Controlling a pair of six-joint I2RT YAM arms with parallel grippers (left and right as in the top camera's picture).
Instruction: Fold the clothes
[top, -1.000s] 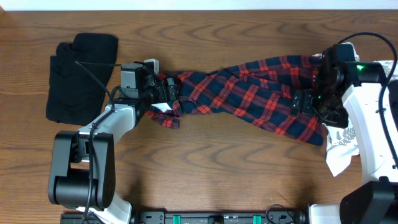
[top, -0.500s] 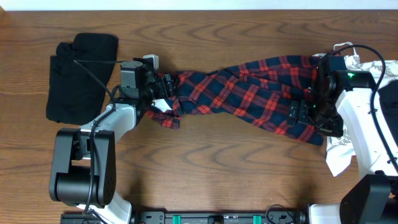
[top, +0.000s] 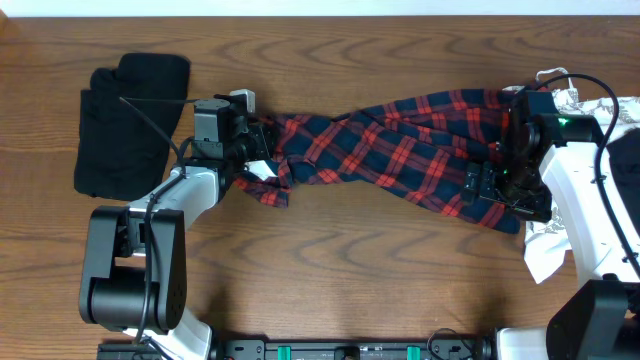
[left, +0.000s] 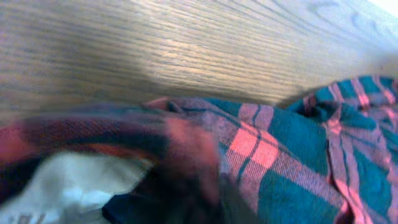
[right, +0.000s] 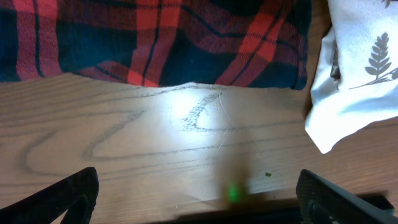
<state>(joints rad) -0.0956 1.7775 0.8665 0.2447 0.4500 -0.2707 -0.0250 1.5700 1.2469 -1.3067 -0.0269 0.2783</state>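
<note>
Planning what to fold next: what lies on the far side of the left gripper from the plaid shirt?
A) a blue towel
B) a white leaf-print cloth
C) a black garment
C: the overhead view shows a black garment past the left gripper, apart from the plaid shirt.

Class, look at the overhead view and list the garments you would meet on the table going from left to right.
black garment → red-and-navy plaid shirt → white leaf-print garment
</note>
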